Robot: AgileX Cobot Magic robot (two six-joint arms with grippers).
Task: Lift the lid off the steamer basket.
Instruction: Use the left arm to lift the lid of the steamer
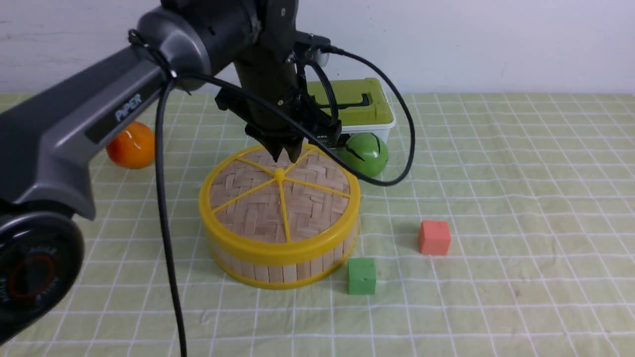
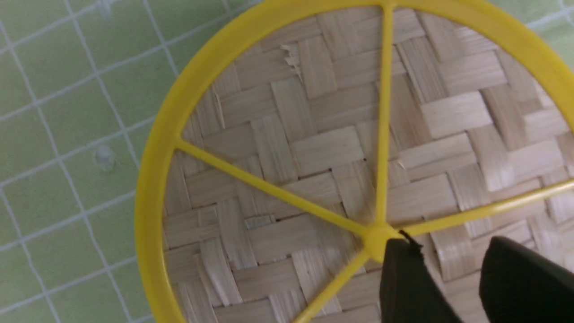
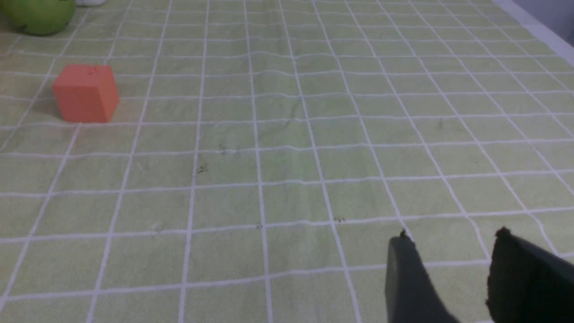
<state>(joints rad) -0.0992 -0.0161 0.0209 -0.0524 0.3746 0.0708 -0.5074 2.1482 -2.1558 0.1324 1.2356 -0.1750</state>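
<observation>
My left pincer (image 1: 284, 158): jaws parted, nothing between, above knob (image 1: 279, 174). Lid (image 1: 248, 198) seated on steamer basket (image 1: 284, 272). Risk: knob small, off-centre closing could slip; tilted lift could drag basket into green block (image 1: 362, 276) just beside. Surface: green checked cloth (image 1: 496, 297), lightly rippled. Room: pale wall (image 1: 496, 44) behind.

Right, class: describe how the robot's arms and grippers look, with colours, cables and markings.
The left arm is grey and black, with a white "PIPER" mark, a round black joint cover and loose black cables. The left gripper and right gripper both show two dark, narrow fingers.
</observation>
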